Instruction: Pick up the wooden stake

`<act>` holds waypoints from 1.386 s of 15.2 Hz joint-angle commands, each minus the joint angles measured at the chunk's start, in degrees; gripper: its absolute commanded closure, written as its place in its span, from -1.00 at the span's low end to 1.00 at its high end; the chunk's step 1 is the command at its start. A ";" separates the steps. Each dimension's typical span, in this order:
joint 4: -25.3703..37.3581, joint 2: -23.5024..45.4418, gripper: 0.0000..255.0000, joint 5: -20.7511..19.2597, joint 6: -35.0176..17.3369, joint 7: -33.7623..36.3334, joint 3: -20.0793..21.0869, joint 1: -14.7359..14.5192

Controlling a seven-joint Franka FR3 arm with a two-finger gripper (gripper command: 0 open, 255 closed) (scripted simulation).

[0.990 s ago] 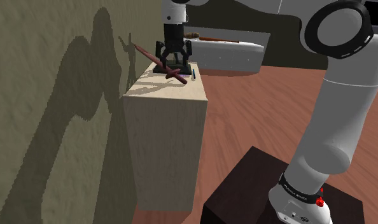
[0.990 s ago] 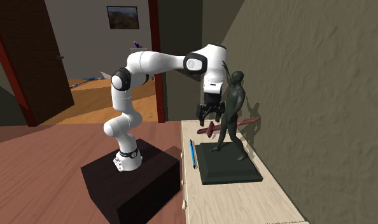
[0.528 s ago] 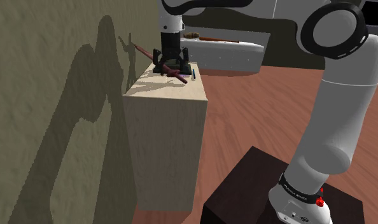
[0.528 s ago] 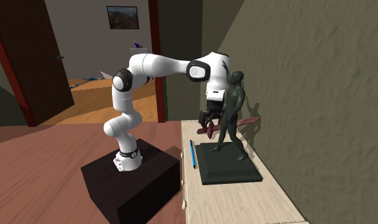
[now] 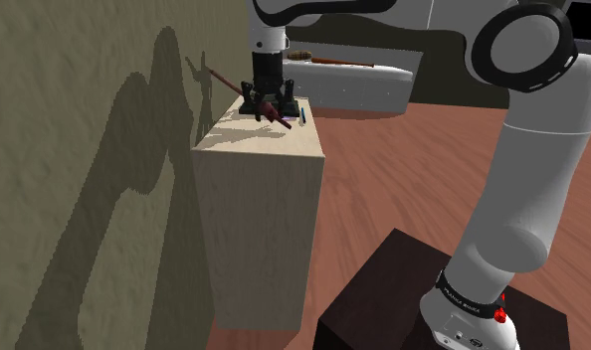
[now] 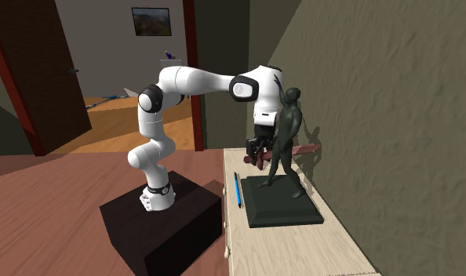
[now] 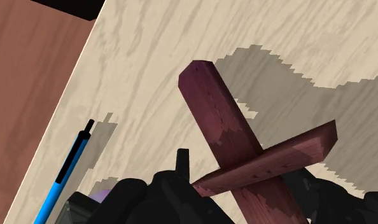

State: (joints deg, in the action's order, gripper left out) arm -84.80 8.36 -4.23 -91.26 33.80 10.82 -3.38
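Observation:
The wooden stake (image 7: 226, 121) is a dark reddish-brown shaft with a short crossbar. It lies slanted across the pale wood-grain cabinet top (image 7: 149, 70), one end raised toward the wall. My black gripper (image 7: 251, 191) has come down over it, and its fingers (image 7: 181, 184) are still open, one on each side of the shaft, just below the crossbar. In the shoulder view the gripper (image 5: 267, 103) sits low on the stake (image 5: 277, 116) at the far end of the cabinet. From the second exterior view the gripper (image 6: 259, 151) is beside the statue, with the stake (image 6: 303, 148) passing behind the statue's legs.
A dark statue of a standing figure (image 6: 286, 129) on a square base (image 6: 282, 205) stands right next to the gripper. A blue pen (image 6: 238, 190) lies along the cabinet's edge (image 6: 227, 235). The olive wall (image 6: 380, 94) runs close behind. The dark stand (image 6: 161, 227) sits on a wooden floor.
The gripper has come down from above the stake onto it, and its fingers are still wide apart. The stake has not visibly moved.

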 commanded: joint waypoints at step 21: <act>18.71 5.20 1.00 -1.01 13.74 -0.13 0.35 -1.07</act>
